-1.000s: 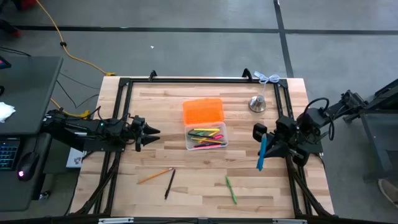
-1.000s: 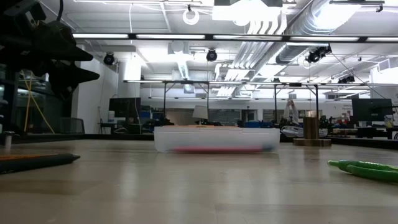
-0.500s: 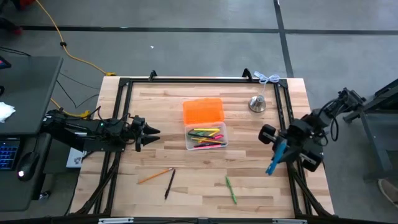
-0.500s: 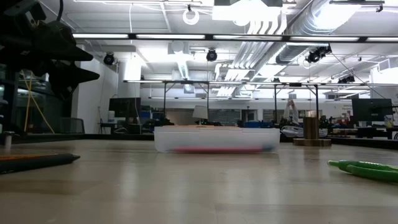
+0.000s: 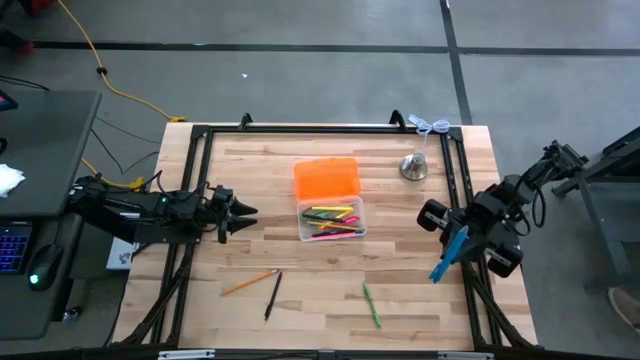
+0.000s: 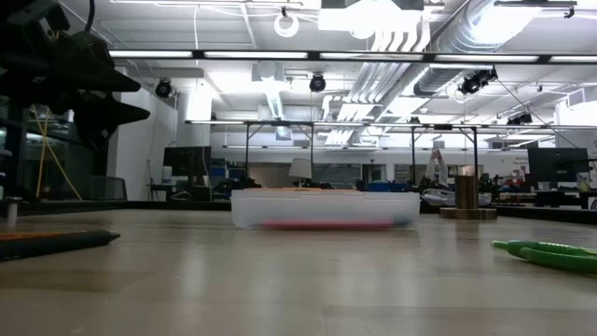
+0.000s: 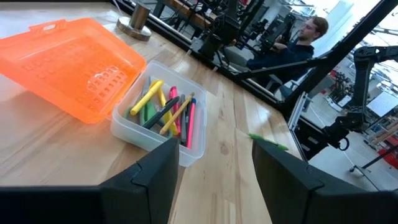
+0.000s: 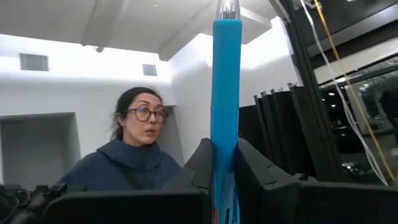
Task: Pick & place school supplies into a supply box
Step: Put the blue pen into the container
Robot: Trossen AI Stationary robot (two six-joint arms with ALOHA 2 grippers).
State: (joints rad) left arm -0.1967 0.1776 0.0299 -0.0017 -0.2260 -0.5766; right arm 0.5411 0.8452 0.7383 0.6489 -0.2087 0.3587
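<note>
The supply box (image 5: 331,220) stands mid-table with its orange lid (image 5: 326,179) folded open on the far side; several pens lie inside (image 7: 165,112). An orange pencil (image 5: 250,282), a black pen (image 5: 272,296) and a green pen (image 5: 371,304) lie flat on the table near its near edge. My right gripper (image 5: 459,240) hangs above the table's right side, shut on a blue pen (image 5: 447,258). My left gripper (image 5: 246,213) waits open, left of the box. My right gripper pinches the blue pen's barrel (image 8: 224,146) between its two fingers (image 8: 203,163), near the middle of the pen. The pen sticks out on both sides of the fingers. The pen is lifted clear of the table, slanting toward the near edge.
A silver bell (image 5: 414,166) stands at the far right of the table. A black frame (image 5: 320,128) runs along the table's edges. A person shows in the room behind, in both wrist views. Bare wood lies between the box and the right gripper.
My right gripper has swung a little toward the table's right edge and rolled. The blue pen, which pointed straight at the near edge, now slants toward the near left, still held clear of the table.
</note>
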